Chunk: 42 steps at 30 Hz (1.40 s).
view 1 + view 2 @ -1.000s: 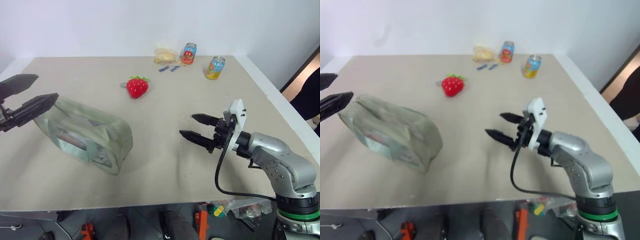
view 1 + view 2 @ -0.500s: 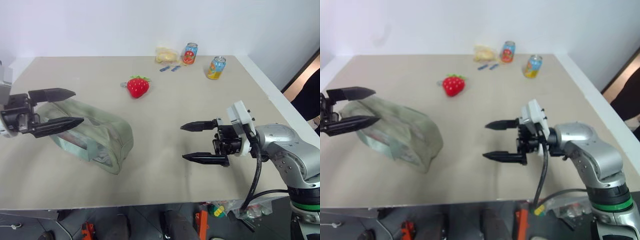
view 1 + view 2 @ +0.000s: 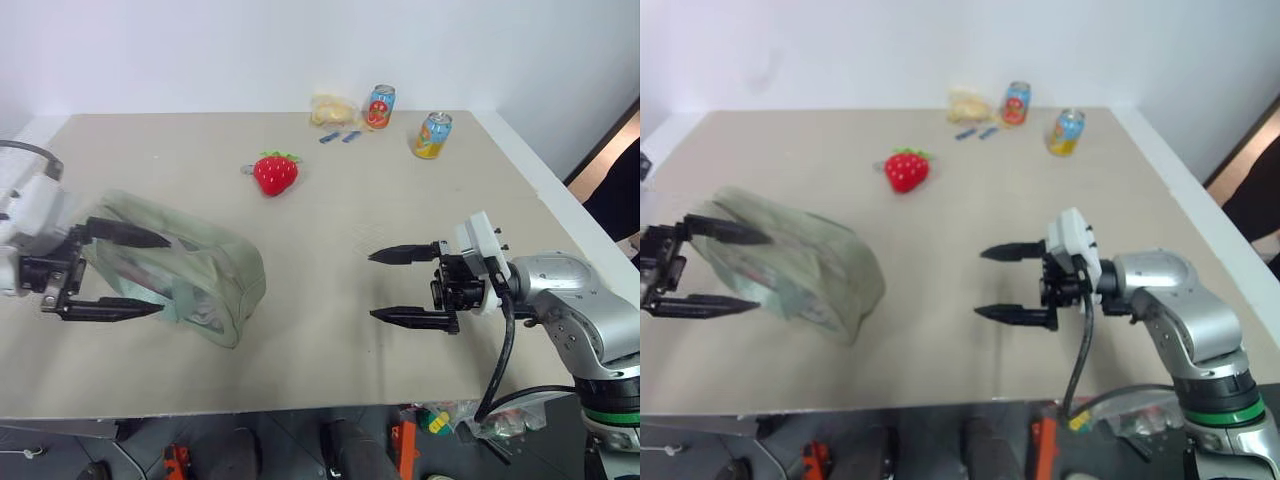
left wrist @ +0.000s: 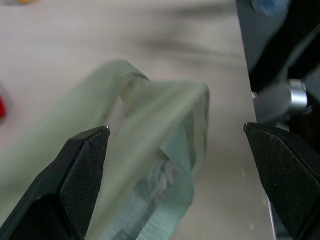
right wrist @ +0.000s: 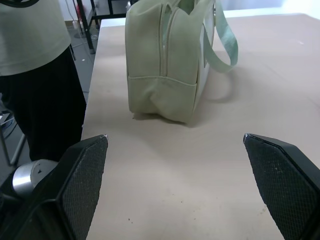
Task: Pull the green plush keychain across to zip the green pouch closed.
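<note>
A: From the head views, what has changed?

B: The left hand (image 3: 105, 272) has swung round and dropped; a second ago its fingers sat above the near end of the green pouch (image 3: 185, 270), and now they stand wide apart on either side of that end, gripping nothing. The right hand (image 3: 402, 286) has rolled so its fingers are level, side by side, also open and empty, well apart from the pouch on the worktop (image 3: 330, 210). I judge the left is setting up to steady the bag.

A: And the left wrist view?

B: The pouch (image 4: 150, 165) lies between the two fingers (image 4: 82, 165), blurred; whether either touches the fabric I cannot tell.

A: The right wrist view?

B: The pouch (image 5: 165, 65) stands ahead of the open fingers, zipper line facing them. The green plush keychain I cannot make out anywhere.
</note>
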{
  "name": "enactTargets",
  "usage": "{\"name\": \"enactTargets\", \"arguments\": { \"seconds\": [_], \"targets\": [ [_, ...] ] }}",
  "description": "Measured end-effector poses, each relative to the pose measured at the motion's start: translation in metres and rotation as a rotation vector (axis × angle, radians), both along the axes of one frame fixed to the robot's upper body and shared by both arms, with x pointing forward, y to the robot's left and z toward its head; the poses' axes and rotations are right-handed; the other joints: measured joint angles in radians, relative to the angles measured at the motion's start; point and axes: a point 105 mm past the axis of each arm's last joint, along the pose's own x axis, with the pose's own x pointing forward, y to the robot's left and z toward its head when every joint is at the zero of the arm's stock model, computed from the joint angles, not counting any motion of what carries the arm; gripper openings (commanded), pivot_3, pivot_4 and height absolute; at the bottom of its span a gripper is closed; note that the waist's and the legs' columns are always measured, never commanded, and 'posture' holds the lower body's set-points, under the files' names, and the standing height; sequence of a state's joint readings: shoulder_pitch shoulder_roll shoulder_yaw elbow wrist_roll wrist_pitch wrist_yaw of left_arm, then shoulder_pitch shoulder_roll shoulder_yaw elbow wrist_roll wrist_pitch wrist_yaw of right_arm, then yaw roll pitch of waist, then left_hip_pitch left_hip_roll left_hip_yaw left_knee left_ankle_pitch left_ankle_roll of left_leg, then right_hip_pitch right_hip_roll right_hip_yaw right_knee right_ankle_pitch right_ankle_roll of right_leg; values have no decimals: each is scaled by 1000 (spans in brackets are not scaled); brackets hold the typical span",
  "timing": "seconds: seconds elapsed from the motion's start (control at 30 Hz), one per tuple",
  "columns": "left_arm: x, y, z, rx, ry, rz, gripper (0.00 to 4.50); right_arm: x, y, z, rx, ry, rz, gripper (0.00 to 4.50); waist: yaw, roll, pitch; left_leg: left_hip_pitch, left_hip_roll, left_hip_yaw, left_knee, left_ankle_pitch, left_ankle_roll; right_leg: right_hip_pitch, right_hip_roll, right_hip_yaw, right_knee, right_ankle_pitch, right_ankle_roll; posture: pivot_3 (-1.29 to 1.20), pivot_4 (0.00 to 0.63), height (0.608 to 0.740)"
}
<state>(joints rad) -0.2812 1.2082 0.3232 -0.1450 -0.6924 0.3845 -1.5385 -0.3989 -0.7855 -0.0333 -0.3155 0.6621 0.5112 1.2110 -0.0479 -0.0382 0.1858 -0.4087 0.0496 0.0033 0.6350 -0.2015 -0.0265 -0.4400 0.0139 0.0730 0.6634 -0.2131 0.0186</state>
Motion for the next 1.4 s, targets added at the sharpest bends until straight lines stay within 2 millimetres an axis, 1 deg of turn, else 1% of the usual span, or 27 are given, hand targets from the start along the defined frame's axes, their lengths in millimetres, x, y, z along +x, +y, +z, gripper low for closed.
{"name": "enactTargets", "arguments": {
  "seconds": [0.17,0.23,0.37,0.5,0.53,0.63,0.7,0.83,0.93,1.1,1.23,1.33,1.4],
  "targets": [
    [13,-5,-8,29,-23,-28,4467,-1,4,2,7,-13,-7,4500,0,0,0,0,0,0,2,0,0,0,0,0,2,0,0,0,150,740],
    [15,-7,-11,39,-20,-44,4467,-1,4,2,7,-17,-11,4500,-1,0,0,0,0,0,2,0,0,0,0,0,2,0,0,0,150,740],
    [16,-8,-16,76,1,-80,3379,-3,4,-2,7,-9,-26,4500,0,0,0,0,0,-1,1,0,0,0,1,0,2,0,0,0,150,740],
    [22,-6,-15,93,-9,-72,2032,-3,5,-3,7,-11,-39,4500,-1,0,0,0,0,-1,1,0,0,0,1,0,2,0,0,0,150,740],
    [23,-6,-15,96,-11,-72,1539,-3,5,-3,7,-11,-45,4500,-1,0,0,0,0,-1,1,0,0,0,1,0,2,0,0,0,150,740],
    [26,-5,-17,119,-22,-70,692,-3,5,-3,8,-14,-50,4500,0,0,0,0,0,-1,1,0,0,0,1,0,2,0,0,0,150,740],
    [29,-5,-20,136,-29,-68,29,-3,5,-3,9,-15,-55,4500,0,0,0,0,0,-1,2,0,0,0,1,0,3,0,0,0,150,740],
    [39,-15,-20,138,-70,-74,29,-2,6,-2,12,-22,-63,4500,0,0,0,0,0,-1,3,0,0,1,1,1,3,0,1,0,150,740],
    [49,-31,-14,97,-106,-72,29,-2,8,-1,23,-26,-60,4500,4,0,0,-1,-1,-2,4,0,0,2,1,1,3,0,2,0,150,740],
    [60,-67,-3,55,-143,-86,29,-1,9,0,32,-36,-66,4500,4,0,0,-2,-2,-3,5,0,0,2,1,1,2,3,7,0,150,740],
    [67,-95,4,34,-174,-107,29,2,10,-1,32,-44,-85,4500,3,0,0,-2,-2,-4,5,0,0,2,1,1,3,3,7,0,150,740],
    [72,-115,3,36,-192,-117,29,5,10,0,36,-62,-109,4500,3,0,0,-2,-2,-4,5,0,0,2,2,1,3,3,7,0,150,740],
    [76,-125,0,47,-199,-117,29,7,10,0,40,-66,-128,4500,3,0,0,-2,-2,-4,5,0,0,2,2,1,3,3,7,0,150,740]
  ]
}}
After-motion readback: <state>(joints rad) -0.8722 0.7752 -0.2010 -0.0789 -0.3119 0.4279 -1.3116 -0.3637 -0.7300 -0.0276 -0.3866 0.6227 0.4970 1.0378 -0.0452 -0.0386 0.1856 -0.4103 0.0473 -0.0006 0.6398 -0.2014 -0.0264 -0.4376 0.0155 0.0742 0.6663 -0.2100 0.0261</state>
